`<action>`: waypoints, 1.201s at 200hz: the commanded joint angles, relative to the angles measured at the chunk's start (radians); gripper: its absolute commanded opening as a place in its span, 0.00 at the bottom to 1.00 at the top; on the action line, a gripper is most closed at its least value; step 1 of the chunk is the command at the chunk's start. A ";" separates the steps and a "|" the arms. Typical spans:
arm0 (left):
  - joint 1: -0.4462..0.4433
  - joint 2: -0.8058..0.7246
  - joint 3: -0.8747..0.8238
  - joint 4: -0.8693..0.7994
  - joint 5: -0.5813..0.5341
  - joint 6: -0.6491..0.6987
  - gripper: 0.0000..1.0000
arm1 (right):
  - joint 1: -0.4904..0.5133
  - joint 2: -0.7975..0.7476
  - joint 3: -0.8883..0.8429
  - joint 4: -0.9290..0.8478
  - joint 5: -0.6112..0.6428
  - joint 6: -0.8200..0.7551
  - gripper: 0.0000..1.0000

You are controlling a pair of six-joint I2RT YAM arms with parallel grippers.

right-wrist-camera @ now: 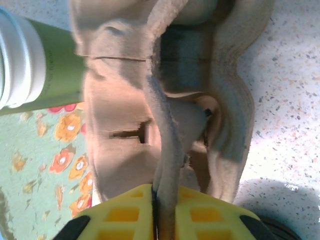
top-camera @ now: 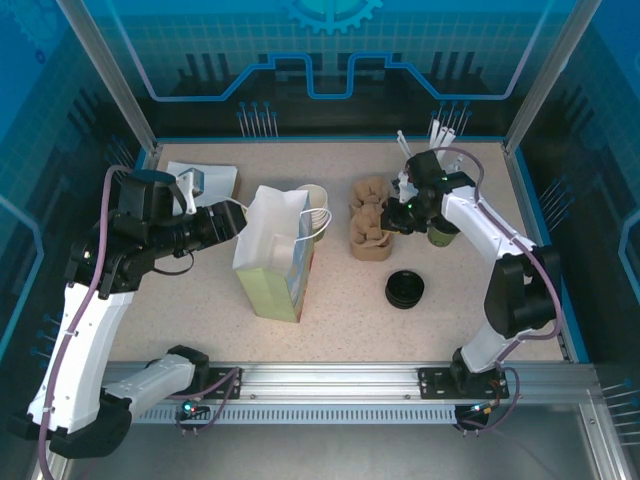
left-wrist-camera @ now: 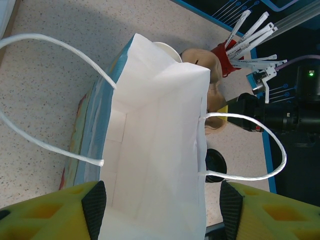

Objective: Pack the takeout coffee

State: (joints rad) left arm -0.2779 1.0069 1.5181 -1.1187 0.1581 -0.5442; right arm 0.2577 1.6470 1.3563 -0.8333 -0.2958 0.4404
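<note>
**Item 1, green paper cup** (top-camera: 314, 200): upright on the table (top-camera: 330, 320), just behind the paper bag (top-camera: 275, 250). The bag hides much of it. The right wrist view shows its green wall and white rim (right-wrist-camera: 40, 65), cut off at the frame edge.

**Item 2, darker green cup** (top-camera: 443, 236): stands beside the cup carrier (top-camera: 368, 232), mostly covered by the right arm. It is possibly a second cup of the same kind.

**Item 3, black lid** (top-camera: 405, 289): flat on the table, in front of the carrier and apart from both cups. It is half hidden by the bag in the left wrist view (left-wrist-camera: 215, 162).

**Item 4, left gripper** (left-wrist-camera: 162, 210): jaws wide apart at the open bag mouth, gripping nothing.

**Item 5, right gripper** (right-wrist-camera: 164, 210): fingers pinched together on an upright ridge of the carrier (right-wrist-camera: 165, 125).

**Item 6, red cup** (left-wrist-camera: 222, 55): holds white straws (left-wrist-camera: 250, 30) and stands at the far edge, partly behind the carrier.
</note>
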 commanded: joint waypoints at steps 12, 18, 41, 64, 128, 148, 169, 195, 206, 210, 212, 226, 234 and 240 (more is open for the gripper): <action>-0.003 -0.014 0.034 0.036 0.056 0.006 0.65 | 0.005 -0.077 0.005 -0.004 -0.026 0.014 0.08; -0.004 -0.016 0.037 0.043 0.065 0.004 0.65 | 0.001 -0.088 0.001 -0.003 -0.031 0.017 0.07; -0.004 -0.019 0.037 0.094 0.126 -0.010 0.65 | -0.015 -0.146 -0.015 0.009 -0.065 0.034 0.06; -0.004 -0.023 0.016 0.190 0.219 -0.048 0.65 | -0.039 -0.223 -0.037 0.040 -0.115 0.060 0.07; -0.046 0.012 -0.029 0.535 0.401 -0.134 0.65 | -0.075 -0.444 -0.022 0.147 -0.191 0.123 0.07; -0.080 0.051 -0.018 0.609 0.414 -0.136 0.65 | -0.076 -0.484 0.003 0.183 -0.225 0.149 0.07; -0.117 0.107 0.014 0.650 0.426 -0.116 0.65 | -0.075 -0.517 0.021 0.229 -0.257 0.189 0.07; -0.150 0.172 0.052 0.681 0.426 -0.102 0.65 | -0.072 -0.542 0.047 0.270 -0.299 0.248 0.07; -0.162 0.198 0.068 0.693 0.428 -0.100 0.65 | -0.071 -0.546 0.056 0.283 -0.319 0.269 0.07; -0.168 0.208 0.074 0.697 0.428 -0.101 0.65 | -0.069 -0.547 0.060 0.289 -0.325 0.276 0.07; -0.169 0.214 0.077 0.698 0.428 -0.099 0.65 | -0.068 -0.548 0.060 0.291 -0.327 0.278 0.07; -0.188 0.249 0.101 0.702 0.428 -0.093 0.65 | -0.060 -0.556 0.065 0.307 -0.337 0.297 0.07; -0.198 0.268 0.115 0.702 0.428 -0.087 0.65 | -0.056 -0.559 0.068 0.314 -0.342 0.304 0.07; -0.205 0.283 0.126 0.698 0.427 -0.084 0.65 | -0.052 -0.561 0.071 0.318 -0.345 0.308 0.07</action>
State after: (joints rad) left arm -0.4549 1.2510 1.5784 -0.4667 0.5560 -0.6525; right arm 0.1955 1.1065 1.3956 -0.5766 -0.5877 0.6941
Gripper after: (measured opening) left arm 0.653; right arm 0.075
